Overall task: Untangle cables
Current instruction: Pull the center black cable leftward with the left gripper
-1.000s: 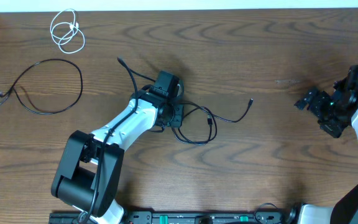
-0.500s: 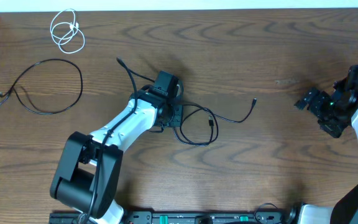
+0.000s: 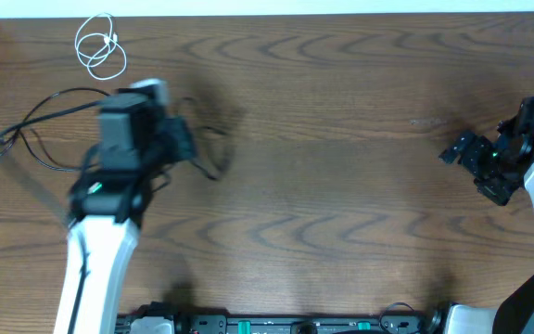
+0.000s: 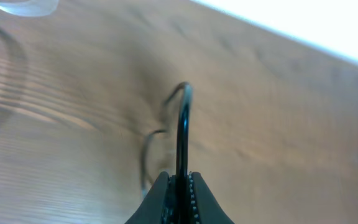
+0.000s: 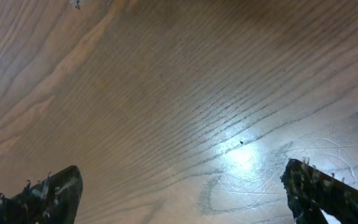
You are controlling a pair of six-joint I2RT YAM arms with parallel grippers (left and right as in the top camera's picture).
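My left gripper (image 3: 184, 141) is shut on a thin black cable (image 3: 214, 158) over the left part of the table, blurred by motion. In the left wrist view that black cable (image 4: 183, 124) rises straight out of the pinched jaws of the left gripper (image 4: 179, 186) and curls above the wood. A second black cable (image 3: 40, 116) lies in a wide loop at the far left, partly under the arm. The white cable (image 3: 100, 46) sits coiled at the back left corner. My right gripper (image 3: 460, 148) stands open at the right side, its fingers (image 5: 45, 199) wide apart over bare wood.
The wooden table (image 3: 341, 139) runs under both arms, with its white back edge (image 3: 276, 7) along the top. A rail with fittings (image 3: 286, 325) lines the front edge. A scuffed, shiny patch of wood (image 5: 247, 162) lies below the right gripper.
The left gripper has closed on the black cable at the table's middle and swung far to the left with it, dragging it along. The right arm has not moved.
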